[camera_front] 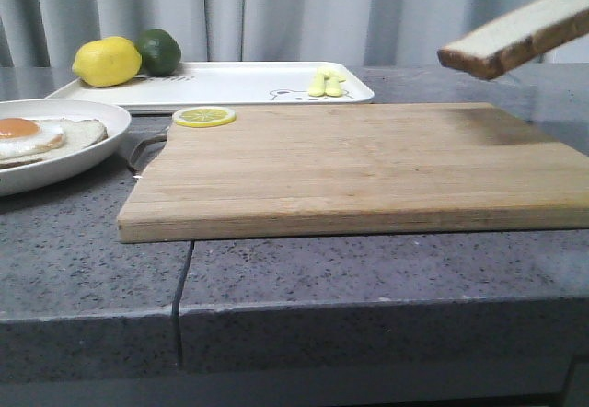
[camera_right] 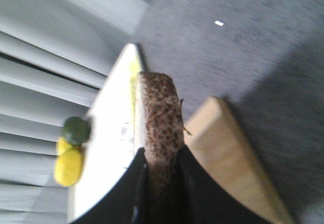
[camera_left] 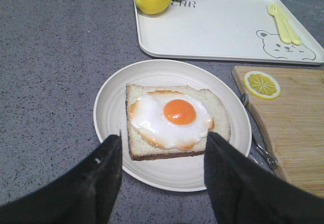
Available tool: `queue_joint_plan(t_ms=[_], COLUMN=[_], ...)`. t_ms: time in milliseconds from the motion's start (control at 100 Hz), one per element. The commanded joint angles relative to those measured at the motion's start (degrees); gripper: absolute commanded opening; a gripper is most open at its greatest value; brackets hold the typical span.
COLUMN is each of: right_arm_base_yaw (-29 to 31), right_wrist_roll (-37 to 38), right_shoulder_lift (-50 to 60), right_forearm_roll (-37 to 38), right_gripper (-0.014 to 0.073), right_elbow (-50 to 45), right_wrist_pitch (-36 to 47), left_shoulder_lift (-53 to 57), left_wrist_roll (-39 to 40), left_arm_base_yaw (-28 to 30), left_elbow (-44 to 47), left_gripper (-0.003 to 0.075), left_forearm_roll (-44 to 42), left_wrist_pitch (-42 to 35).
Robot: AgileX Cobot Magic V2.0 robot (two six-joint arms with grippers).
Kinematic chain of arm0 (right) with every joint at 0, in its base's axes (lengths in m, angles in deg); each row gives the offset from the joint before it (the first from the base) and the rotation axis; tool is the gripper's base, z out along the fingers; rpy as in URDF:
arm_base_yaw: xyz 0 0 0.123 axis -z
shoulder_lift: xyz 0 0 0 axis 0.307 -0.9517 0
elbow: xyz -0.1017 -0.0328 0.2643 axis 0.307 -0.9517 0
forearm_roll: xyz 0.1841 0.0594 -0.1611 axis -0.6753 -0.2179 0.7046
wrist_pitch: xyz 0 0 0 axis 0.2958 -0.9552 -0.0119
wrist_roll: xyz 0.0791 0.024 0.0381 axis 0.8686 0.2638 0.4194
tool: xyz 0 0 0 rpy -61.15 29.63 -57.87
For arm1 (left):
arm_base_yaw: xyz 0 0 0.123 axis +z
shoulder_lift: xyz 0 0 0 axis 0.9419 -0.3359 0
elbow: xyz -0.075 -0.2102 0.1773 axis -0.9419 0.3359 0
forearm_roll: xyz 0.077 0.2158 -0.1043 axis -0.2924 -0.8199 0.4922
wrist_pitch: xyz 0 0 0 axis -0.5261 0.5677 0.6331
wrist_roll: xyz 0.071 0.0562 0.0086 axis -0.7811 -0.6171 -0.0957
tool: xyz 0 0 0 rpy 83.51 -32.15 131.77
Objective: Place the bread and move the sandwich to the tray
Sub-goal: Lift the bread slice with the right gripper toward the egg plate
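The bread [camera_front: 515, 34], a pale slice with a dark brown crust, hangs tilted in the air at the upper right, above the cutting board's far right end. My right gripper [camera_right: 161, 155] is shut on the bread [camera_right: 159, 115]. A fried egg [camera_left: 174, 115] with an orange yolk lies on a paler slice in the round white plate [camera_left: 109, 115], uncovered. My left gripper [camera_left: 162, 143] is open and empty, held well above the table, back from the plate. The plate [camera_front: 92, 154] sits at the left. The white tray [camera_front: 230, 85] with a bear drawing lies behind.
A wooden cutting board [camera_front: 368, 163] fills the middle of the table, with a lemon slice [camera_front: 204, 116] at its far left corner. A lemon [camera_front: 106, 61] and a lime [camera_front: 159, 51] sit on the tray's left end, yellow cutlery [camera_front: 327, 83] on its right.
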Motion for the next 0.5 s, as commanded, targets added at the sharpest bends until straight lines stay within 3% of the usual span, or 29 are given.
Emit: queue_joint_plan(t_ms=[0,150,490], right_arm_base_yaw=[-2.00,-8.27,-28.75], right_wrist_roll=[1.24,2.25,3.63], right_shoulder_lift=[2.68,2.75,1.25], right_forearm_roll=[-3.65,-3.65,-3.65], right_gripper=[-0.0061,-0.0061,-0.0061], right_elbow=[4.01,8.08,15.91], right_wrist_pitch=[-1.60,2.80,21.15], left_shoulder_lift=[-0.51,-0.51,-0.51], left_wrist_roll=[-0.20,-0.20,-0.20], left_arm_base_yaw=[0.04,0.04,0.04], left_elbow=[-2.02,-2.02,-2.02], left_gripper=[0.0348,0.0348,0.0348], left_forearm_roll=[1.03,1.03,1.03], left_wrist_pitch=[-4.15,-4.15,-4.15])
